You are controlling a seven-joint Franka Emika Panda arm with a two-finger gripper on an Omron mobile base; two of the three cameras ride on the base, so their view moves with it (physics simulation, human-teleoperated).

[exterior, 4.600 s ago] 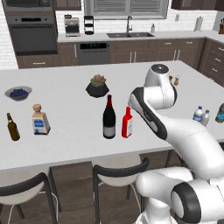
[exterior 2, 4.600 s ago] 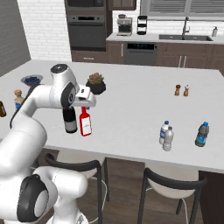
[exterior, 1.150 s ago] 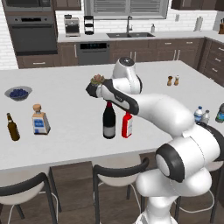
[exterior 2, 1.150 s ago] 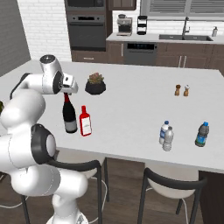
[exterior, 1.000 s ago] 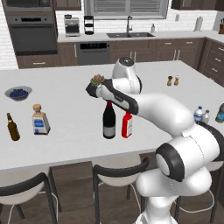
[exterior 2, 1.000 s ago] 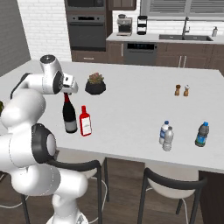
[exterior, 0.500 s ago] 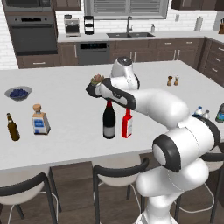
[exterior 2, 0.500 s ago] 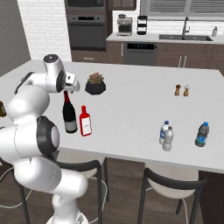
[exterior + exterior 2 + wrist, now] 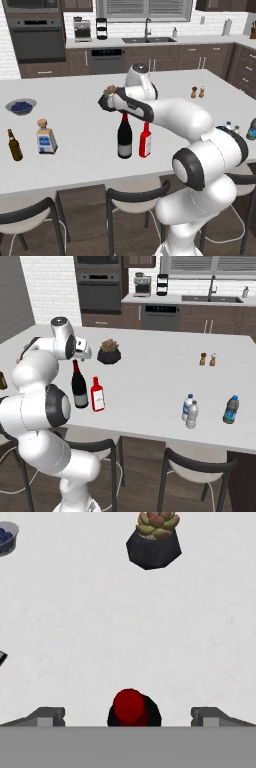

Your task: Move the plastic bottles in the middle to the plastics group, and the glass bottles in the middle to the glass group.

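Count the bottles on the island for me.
7. Beer bottle and square bottle at the left; wine bottle and red bottle mid-counter; two water bottles and a blue-green bottle at the right.

Island counter (image 9: 75, 130), with stools (image 9: 135, 200) along its near edge.

Middle, near edge: wine bottle (image 9: 124, 137), with red bottle (image 9: 145, 140) just beside it on the right. Gripper (image 9: 128, 716) directly above the wine bottle's top.

Behind the pair, farther in: potted plant (image 9: 109, 352).

Left end: beer bottle (image 9: 14, 145) and square bottle (image 9: 45, 136) side by side, the beer bottle outermost. Bowl (image 9: 20, 106) behind them, toward the far edge.

Right end: two water bottles (image 9: 189, 411) touching; another bottle (image 9: 230, 409) near, farther right.

Right, toward far edge: two shakers (image 9: 207, 359) side by side.
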